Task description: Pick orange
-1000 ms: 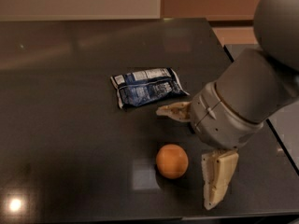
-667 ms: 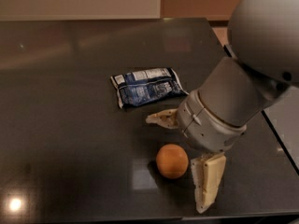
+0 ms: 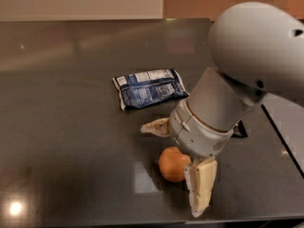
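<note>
The orange is a small round orange fruit lying on the dark table near its front edge. My gripper is open and set around the orange. One cream fingertip lies just behind and left of the fruit. The other finger stands in front and to its right, close against it. That finger covers the right part of the orange.
A blue snack bag lies flat behind the orange, toward the table's middle. The table's right edge runs beside my arm, with lighter floor beyond. The front edge is just below the near finger.
My arm has moved left and down toward the orange. The fingers, which were to its right, now straddle it. The orange and the bag have stayed put.
</note>
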`<move>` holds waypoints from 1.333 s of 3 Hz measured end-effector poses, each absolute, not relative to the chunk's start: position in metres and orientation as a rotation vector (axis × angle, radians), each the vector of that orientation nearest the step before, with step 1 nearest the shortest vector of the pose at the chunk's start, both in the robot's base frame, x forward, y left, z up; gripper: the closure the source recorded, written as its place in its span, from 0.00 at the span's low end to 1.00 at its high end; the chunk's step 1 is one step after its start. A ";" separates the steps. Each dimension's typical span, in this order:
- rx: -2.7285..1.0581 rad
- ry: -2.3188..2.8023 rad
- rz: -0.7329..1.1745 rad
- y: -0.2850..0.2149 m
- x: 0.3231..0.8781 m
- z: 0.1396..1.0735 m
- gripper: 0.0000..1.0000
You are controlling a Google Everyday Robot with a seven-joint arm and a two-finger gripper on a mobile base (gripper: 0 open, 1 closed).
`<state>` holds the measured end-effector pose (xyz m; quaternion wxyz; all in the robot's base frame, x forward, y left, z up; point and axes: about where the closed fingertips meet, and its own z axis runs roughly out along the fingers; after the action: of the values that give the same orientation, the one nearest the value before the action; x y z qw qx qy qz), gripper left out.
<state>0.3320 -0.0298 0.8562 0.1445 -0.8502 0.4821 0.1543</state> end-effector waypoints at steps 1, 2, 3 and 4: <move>-2.458 1.391 0.441 -0.030 0.336 0.848 0.00; -2.470 1.389 0.427 -0.032 0.339 0.841 0.00; -2.484 1.394 0.415 -0.033 0.343 0.836 0.00; -2.486 1.415 0.418 -0.035 0.349 0.833 0.18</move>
<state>0.3490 -0.0355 0.8330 0.1251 -0.8532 0.4855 0.1436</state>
